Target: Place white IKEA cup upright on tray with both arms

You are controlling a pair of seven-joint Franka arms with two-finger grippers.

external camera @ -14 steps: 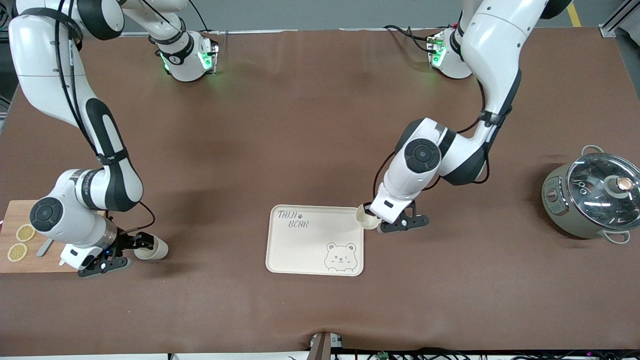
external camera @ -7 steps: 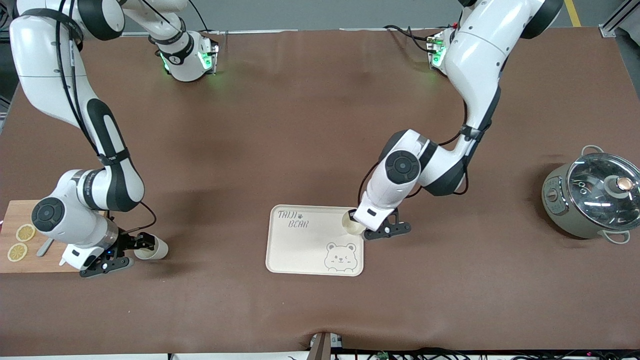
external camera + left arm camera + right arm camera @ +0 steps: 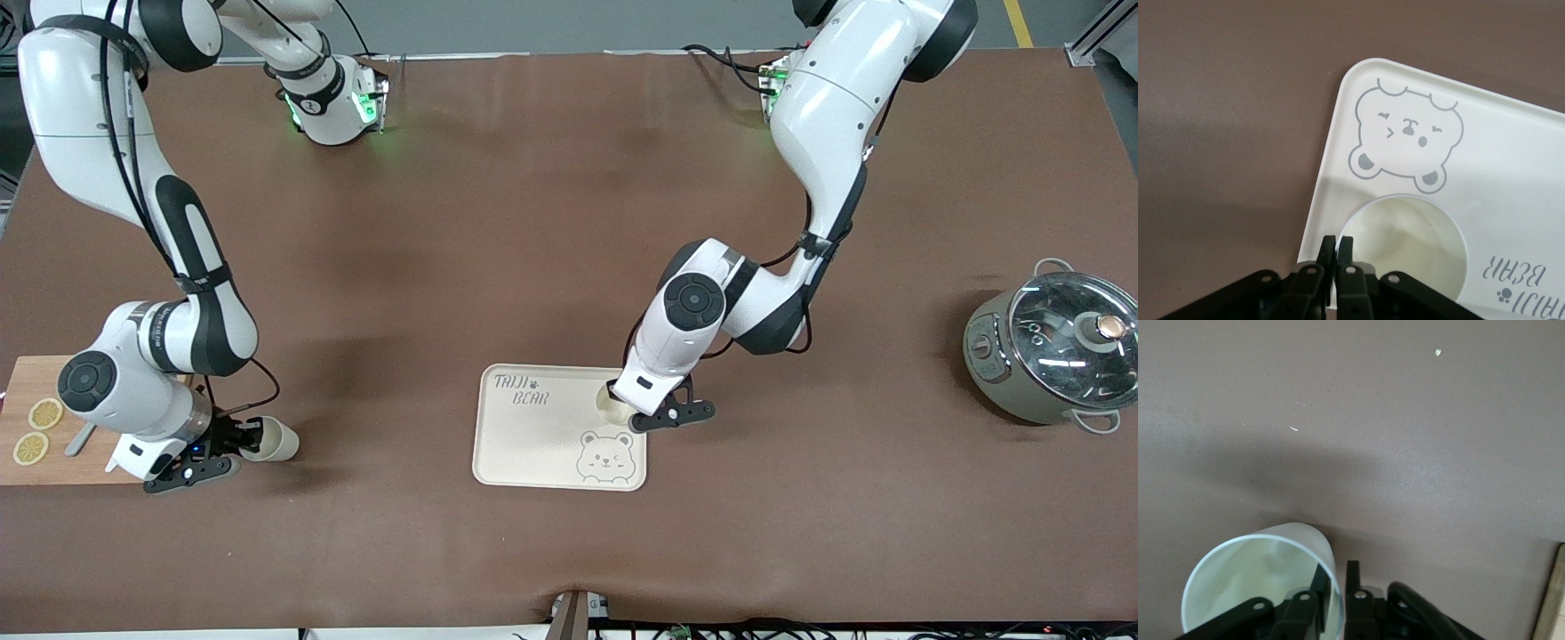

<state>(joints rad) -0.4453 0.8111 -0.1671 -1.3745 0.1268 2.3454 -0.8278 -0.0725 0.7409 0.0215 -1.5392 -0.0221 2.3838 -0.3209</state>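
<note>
From the front, the left gripper [image 3: 633,411] holds a white cup [image 3: 612,404] upright over the tray [image 3: 533,444], its wrist view showing jaws clenched on the rim, while the right gripper [image 3: 1335,587] apparently grips a second cup [image 3: 1251,580] over the worktop [image 3: 533,222].

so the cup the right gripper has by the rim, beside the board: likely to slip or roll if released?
The cup looks thin-walled and smooth, so probably light and a bit slippery. The right gripper pinches only its rim wall, a hold that may let it pivot. It stands upright on the table; released like this, it would likely stay standing.
</note>
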